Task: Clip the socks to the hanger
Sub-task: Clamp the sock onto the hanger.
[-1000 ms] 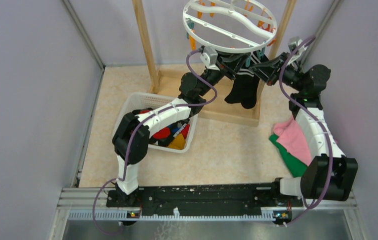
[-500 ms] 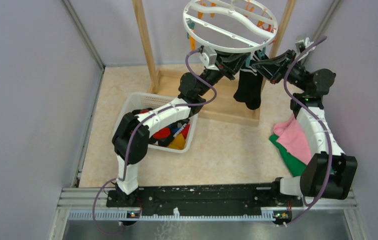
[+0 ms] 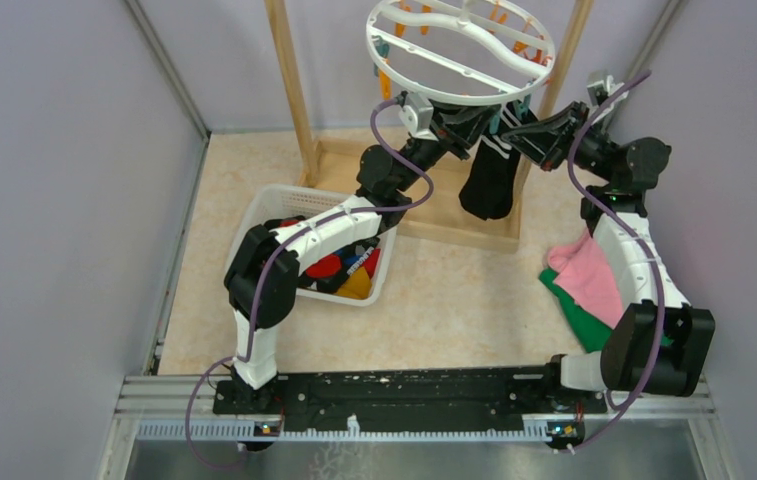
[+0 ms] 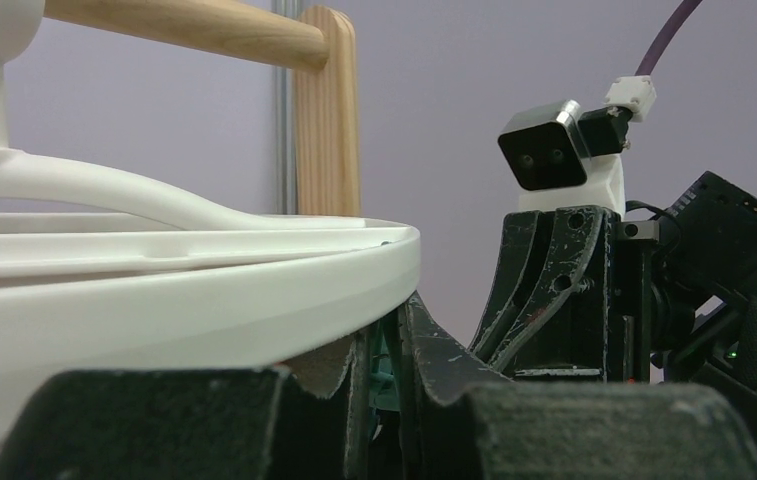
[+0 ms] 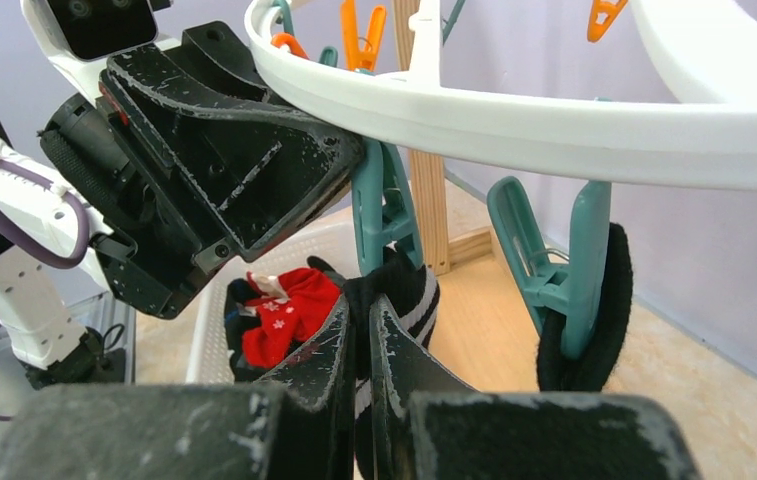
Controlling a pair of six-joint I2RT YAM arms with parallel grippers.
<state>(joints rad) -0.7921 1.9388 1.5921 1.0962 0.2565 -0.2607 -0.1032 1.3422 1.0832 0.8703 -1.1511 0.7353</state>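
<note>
Top view: the white round plastic drying hanger with crossbars (image 3: 454, 100) hung at 12 o'clock of the work area, inside the wooden rack frame (image 3: 291, 90). Both arms were raised beneath its near rim.

The left gripper (image 3: 474, 128) stood at 6 o'clock under the ring. In the left wrist view its fingers (image 4: 434, 355) were set narrow, with a teal plastic clothes peg (image 4: 384, 365) pinched between them and the ring's rim directly above.

The right gripper (image 3: 511, 128) faced it from 3 o'clock, the two sets of tips close together. In the right wrist view its jaws were closed on the cuff of a black fabric sock with white stripes (image 5: 419, 300). That cuff sat at 6 o'clock just beneath the lower end of the pinched peg. Whether the peg gripped the cuff could not be told. In the top view the sock hung free at 6 o'clock from both grippers, over the rack's base.

A second teal peg (image 5: 564, 265) at 3 o'clock of the first held a black fuzzy fabric piece (image 5: 609, 300), kind not determined.

A white mesh plastic basket (image 3: 284, 195) lay at 8 o'clock of the hanger, well apart from both grippers. It contained a red sock with white dots (image 5: 289, 310), a yellow-orange sock (image 3: 356, 287) and other dark items.

A flat pink cloth (image 3: 589, 280) lay over a flat green cloth (image 3: 579, 325) at 4 o'clock, beside the right arm
</note>
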